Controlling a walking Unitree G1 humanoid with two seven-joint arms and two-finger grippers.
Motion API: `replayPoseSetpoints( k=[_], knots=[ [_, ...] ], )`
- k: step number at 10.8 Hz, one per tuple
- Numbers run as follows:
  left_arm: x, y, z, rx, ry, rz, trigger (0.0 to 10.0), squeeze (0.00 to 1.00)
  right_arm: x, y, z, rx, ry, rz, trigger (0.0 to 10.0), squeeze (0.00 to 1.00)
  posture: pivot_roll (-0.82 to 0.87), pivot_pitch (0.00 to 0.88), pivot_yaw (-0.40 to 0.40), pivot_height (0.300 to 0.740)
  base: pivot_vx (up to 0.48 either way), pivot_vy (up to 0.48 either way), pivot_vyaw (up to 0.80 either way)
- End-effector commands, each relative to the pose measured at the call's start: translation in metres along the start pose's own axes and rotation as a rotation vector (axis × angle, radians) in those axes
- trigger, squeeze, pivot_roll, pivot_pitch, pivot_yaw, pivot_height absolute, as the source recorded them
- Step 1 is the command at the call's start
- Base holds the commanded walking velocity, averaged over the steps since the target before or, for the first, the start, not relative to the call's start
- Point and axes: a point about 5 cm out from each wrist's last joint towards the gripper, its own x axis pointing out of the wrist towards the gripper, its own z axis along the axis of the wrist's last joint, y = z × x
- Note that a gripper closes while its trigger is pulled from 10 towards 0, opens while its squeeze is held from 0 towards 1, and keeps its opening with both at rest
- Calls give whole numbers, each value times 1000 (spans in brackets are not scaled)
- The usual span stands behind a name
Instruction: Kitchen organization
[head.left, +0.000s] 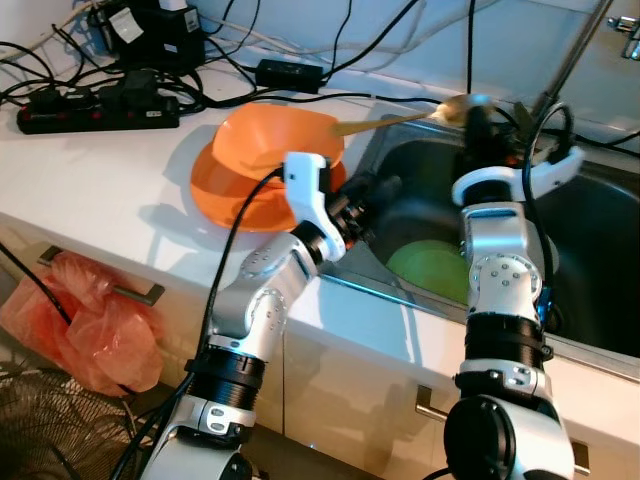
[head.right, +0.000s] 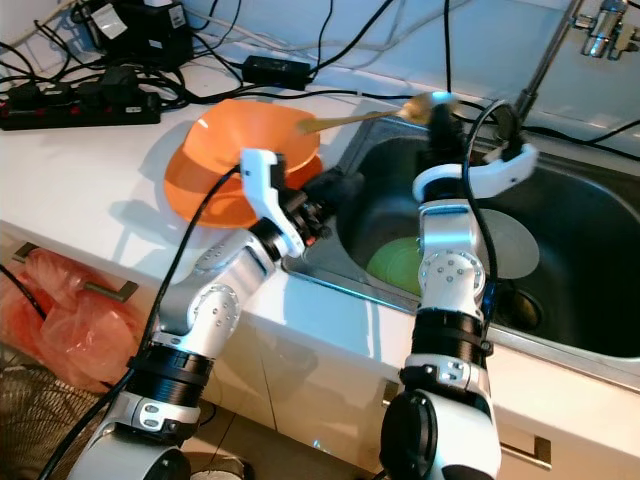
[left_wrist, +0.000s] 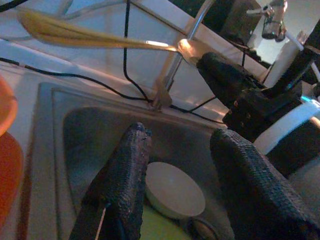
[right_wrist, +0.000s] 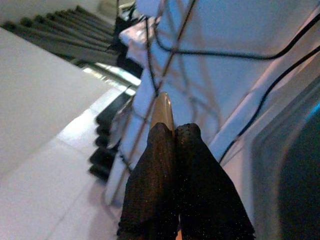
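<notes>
The white counter (head.left: 90, 170) carries a black power strip (head.left: 95, 108) with many cables. Beside it, the steel sink (head.left: 590, 250) holds a green plate (head.left: 430, 268) and a white bowl (left_wrist: 175, 190). An orange bowl (head.left: 265, 165) stands on an orange plate at the sink's edge. The left gripper (left_wrist: 195, 195), fingers apart, hangs over the sink, just beside this bowl. The right gripper (right_wrist: 175, 145) is closed on a golden spoon (head.left: 400, 120), whose handle reaches over the orange bowl.
</notes>
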Motion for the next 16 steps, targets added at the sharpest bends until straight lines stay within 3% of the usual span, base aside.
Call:
replayPoseSetpoints(
  k=[1,2,3,6,10,13,16],
  knots=[
    [-1,-2,-1,32,11,-10,10000,0,4,-1,12,-51,-65,-36,10000,0,212,49,-40,740,0,0,0],
    [-1,-1,-2,42,20,-7,10000,0,5,-4,19,-142,-106,-61,10000,0,213,51,-39,740,0,0,0],
    [-3,1,-4,63,35,-1,10000,0,5,-2,26,-356,-141,-45,10000,0,214,52,-38,740,0,0,0],
    [-8,6,-6,153,85,13,10000,0,5,2,26,-740,-172,4,10000,0,214,51,-35,740,0,0,0],
    [-19,17,-8,291,175,25,10000,0,-1,-10,7,-885,-100,29,10000,0,227,51,-37,740,0,0,0],
    [-23,19,-10,332,208,12,10000,0,-2,-4,-4,-1044,-83,125,10000,0,232,41,-39,740,0,0,0],
    [-28,18,-13,354,239,-11,10000,0,-11,-26,-14,-1129,6,105,10000,0,235,34,-39,740,0,0,0]
  ],
)
